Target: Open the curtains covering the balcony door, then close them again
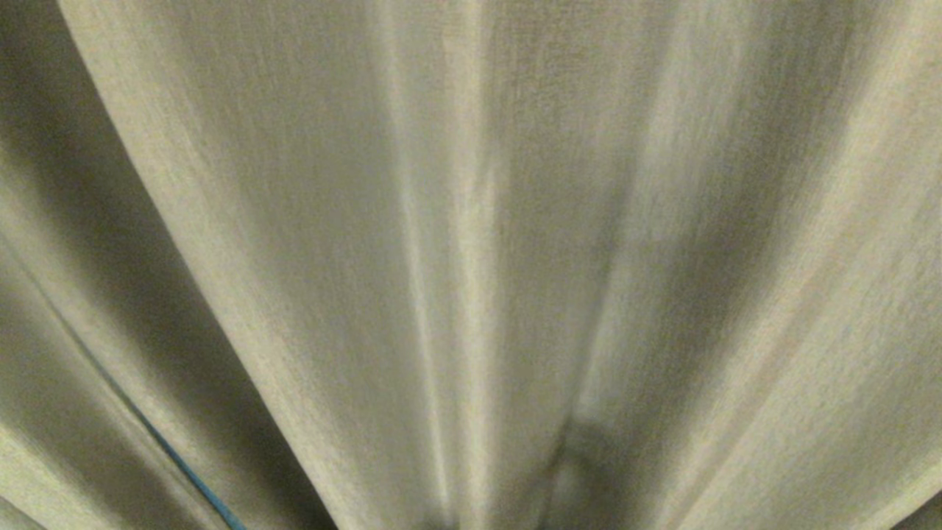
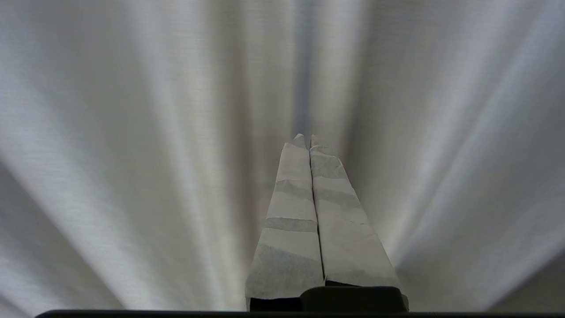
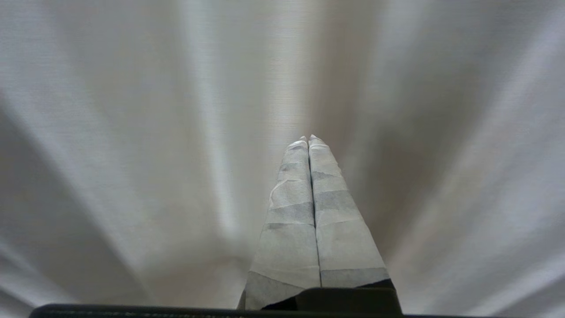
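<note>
1. The curtains fill the whole head view: beige-tan woven fabric in deep vertical folds that fan outward toward the frame's edges, with dark shadowed valleys between the lit ridges. They hang close in front of the robot and cover everything behind them, so the balcony door is hidden.
2. The same drapes fill the left wrist view, paler and greyer there, their folds running away from the gripper; they fill the right wrist view as well, with a bright ridge beside a darker, browner fold.
3. The left gripper points straight at the fabric. Its two fingers, wrapped in pale tape with darker bands, are pressed flat together along their whole length with only a thin seam between them, and nothing is pinched. Whether the tips touch the cloth cannot be told.
4. The right gripper sits the same way in its own view: taped fingers pressed together, nothing between them, tips aimed at a shaded fold. Contact with the cloth cannot be told here either.
5. A thin blue line runs diagonally along a fold at the lower left of the head view; what it is cannot be told.
</note>
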{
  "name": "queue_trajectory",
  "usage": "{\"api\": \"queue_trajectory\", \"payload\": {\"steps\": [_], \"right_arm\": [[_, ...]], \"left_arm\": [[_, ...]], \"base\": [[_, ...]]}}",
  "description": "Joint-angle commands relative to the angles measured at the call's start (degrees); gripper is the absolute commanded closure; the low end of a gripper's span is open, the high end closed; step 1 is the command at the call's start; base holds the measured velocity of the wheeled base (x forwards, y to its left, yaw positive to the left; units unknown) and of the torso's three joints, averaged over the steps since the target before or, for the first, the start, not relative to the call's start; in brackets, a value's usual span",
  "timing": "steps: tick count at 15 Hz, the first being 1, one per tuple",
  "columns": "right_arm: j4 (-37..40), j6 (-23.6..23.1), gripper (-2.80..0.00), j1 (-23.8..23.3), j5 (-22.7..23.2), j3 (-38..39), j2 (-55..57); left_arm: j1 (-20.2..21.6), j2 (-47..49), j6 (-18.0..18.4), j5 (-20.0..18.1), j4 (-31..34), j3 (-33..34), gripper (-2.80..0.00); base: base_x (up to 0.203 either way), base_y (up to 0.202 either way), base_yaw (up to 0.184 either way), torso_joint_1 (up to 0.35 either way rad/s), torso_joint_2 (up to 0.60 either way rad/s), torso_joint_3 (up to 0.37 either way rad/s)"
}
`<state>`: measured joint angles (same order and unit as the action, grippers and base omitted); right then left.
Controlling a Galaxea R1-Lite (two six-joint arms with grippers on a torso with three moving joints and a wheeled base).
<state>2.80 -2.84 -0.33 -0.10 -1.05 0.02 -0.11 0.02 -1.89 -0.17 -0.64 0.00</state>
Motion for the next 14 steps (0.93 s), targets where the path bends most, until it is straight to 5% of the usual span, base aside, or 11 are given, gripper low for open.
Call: {"api": "queue_trajectory", "payload": {"steps": [1,14], "right_arm": [[0.01,-0.06,0.00,-0.02,0.01,-0.01,-0.02],[0.01,-0.06,0.00,-0.02,-0.05,-0.01,-0.02]], "left_arm": [[0.02,-0.02,-0.04,0.00,-0.06,0.00,0.00],[0.02,-0.02,-0.04,0.00,-0.06,0.00,0.00]], "base": [[0.000,0.190,0.000,0.002,0.00,0.005],[0.000,0.190,0.000,0.001,0.00,0.004]]}}
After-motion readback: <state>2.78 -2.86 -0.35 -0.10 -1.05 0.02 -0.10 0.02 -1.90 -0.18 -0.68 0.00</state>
